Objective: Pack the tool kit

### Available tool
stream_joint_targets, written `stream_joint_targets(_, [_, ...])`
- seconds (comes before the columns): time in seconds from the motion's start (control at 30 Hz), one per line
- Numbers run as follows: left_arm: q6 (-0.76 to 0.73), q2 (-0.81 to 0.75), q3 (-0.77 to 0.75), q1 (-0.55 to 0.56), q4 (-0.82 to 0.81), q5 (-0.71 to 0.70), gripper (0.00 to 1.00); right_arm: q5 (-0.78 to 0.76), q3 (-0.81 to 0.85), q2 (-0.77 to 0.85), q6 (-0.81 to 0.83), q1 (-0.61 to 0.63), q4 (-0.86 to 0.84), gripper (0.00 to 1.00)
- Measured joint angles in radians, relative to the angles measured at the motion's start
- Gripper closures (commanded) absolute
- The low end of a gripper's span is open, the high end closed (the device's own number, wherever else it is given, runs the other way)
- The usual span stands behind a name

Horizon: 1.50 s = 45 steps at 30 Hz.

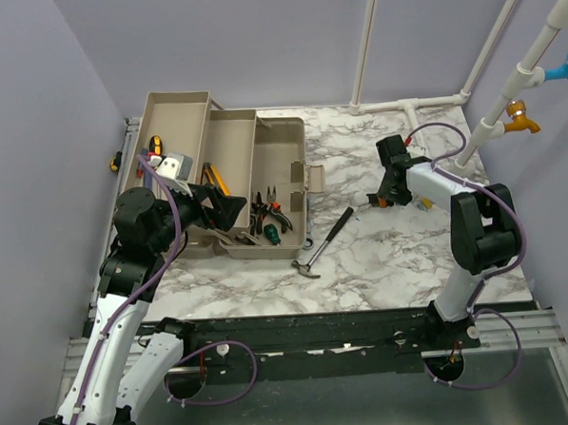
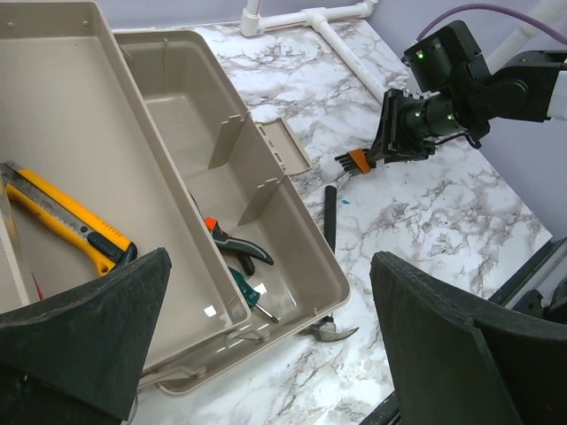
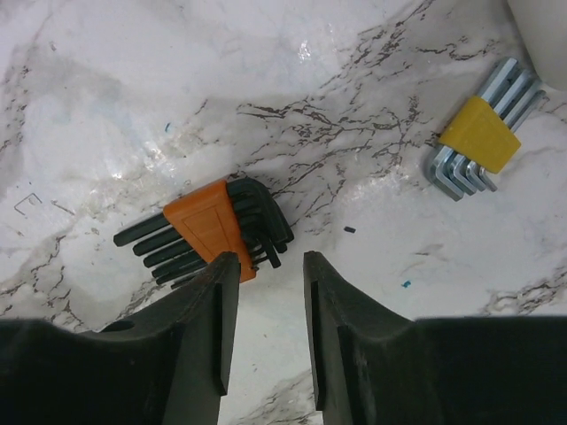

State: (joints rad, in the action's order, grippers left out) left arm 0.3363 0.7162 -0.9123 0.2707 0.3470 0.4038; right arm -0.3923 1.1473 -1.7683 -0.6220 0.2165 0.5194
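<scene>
The beige toolbox (image 1: 285, 146) stands open at the left, trays folded out; pliers (image 1: 268, 211) and a green screwdriver (image 2: 248, 296) lie in its bottom, a yellow utility knife (image 2: 66, 221) in a tray. A hammer (image 1: 325, 241) lies on the marble beside the box. My left gripper (image 1: 229, 212) is open and empty over the box's near end. My right gripper (image 3: 270, 266) is open just above the table, its left finger beside a black hex key set in an orange holder (image 3: 208, 228). A silver hex key set with a yellow holder (image 3: 483, 131) lies to the right.
White pipes (image 1: 407, 102) run along the table's back edge and up the right wall. The marble table's (image 1: 392, 273) near edge meets the black rail carrying the arm bases. A wall is close on the left of the toolbox.
</scene>
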Motion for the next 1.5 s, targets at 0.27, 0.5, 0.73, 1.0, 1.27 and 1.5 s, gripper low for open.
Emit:
stream_joint_targets(0.27, [-0.003,0.001,0.000,0.000,0.000,-0.003,0.01,0.026,0.004,-0.039,0.029,-0.014,-0.049,0.77])
stream_joint_targets(0.5, [-0.006,0.006,0.000,0.000,0.001,-0.004,0.02,0.031,0.027,-0.048,0.059,-0.020,-0.060,0.99])
stream_joint_targets(0.73, [-0.006,0.013,0.000,0.000,0.003,-0.004,0.02,0.042,0.010,0.013,0.074,-0.021,-0.058,0.99])
stream_joint_targets(1.0, [-0.006,0.014,0.000,0.000,0.010,-0.004,0.02,0.073,0.011,0.159,0.090,-0.021,-0.057,0.28])
stream_joint_targets(1.27, [-0.006,0.014,0.000,0.000,0.014,-0.004,0.02,0.092,0.045,0.069,0.168,-0.038,-0.051,0.10])
stream_joint_targets(1.5, [-0.006,0.014,0.000,0.000,0.014,-0.004,0.02,0.175,0.047,-0.051,0.227,-0.055,-0.084,0.00])
